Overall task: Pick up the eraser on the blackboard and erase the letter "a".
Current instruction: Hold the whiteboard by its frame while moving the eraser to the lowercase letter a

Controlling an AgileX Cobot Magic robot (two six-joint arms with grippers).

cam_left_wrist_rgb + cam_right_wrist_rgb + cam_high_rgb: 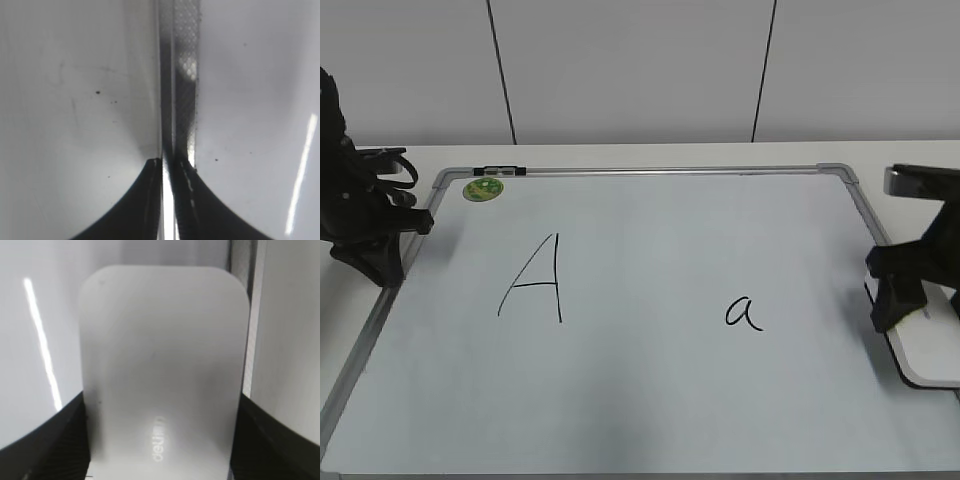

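Observation:
The blackboard (650, 400) is a white board with a silver frame lying flat on the table. The small letter "a" (743, 313) is written right of its middle. The white eraser (930, 352) is held up at the board's right edge, over the frame. My right gripper (898, 300) holds it. In the right wrist view the eraser (160, 355) fills the gap between the jaws (160, 440), which press on both its sides. My left gripper (380, 262) rests at the board's left edge. Its jaws (167, 165) are together over the frame strip (182, 75).
A large capital "A" (535, 280) is drawn left of the middle. A round green magnet (483, 188) sits at the far left corner, near a black clip (500, 171) on the frame. A white panelled wall stands behind the table.

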